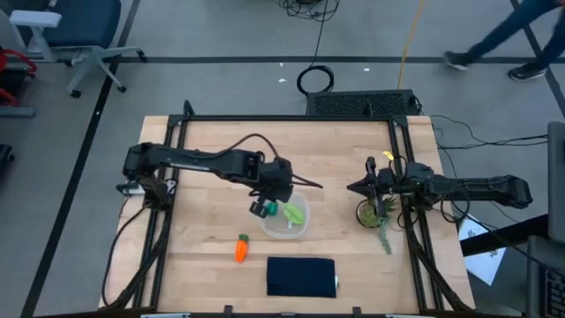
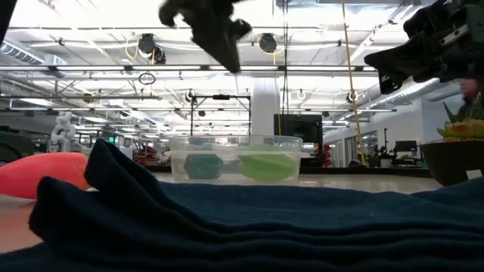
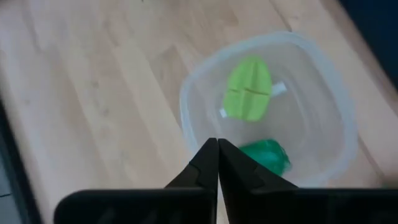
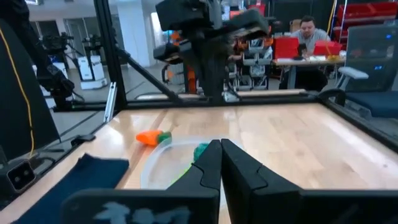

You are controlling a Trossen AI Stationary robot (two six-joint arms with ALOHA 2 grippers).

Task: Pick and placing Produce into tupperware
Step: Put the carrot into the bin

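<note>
The clear tupperware [image 1: 298,231] stands mid-table on the wood. Inside it lie two pieces of produce: a light yellow-green leafy piece [image 3: 249,88] and a dark green round piece [image 3: 264,155], both resting on its floor. The orange carrot [image 1: 241,248] lies on the table, left of the container and nearer the front edge. My left gripper [image 3: 217,144] hangs shut and empty above the container's far rim, well clear of it in the low view [image 2: 233,66]. My right gripper [image 1: 353,187] waits shut at the table's right, pointing level toward the container.
A dark navy cloth [image 1: 301,276] lies flat at the near edge, just in front of the container. A potted spiky plant [image 1: 375,215] stands under the right arm. Bare wood lies to the left and far side of the container.
</note>
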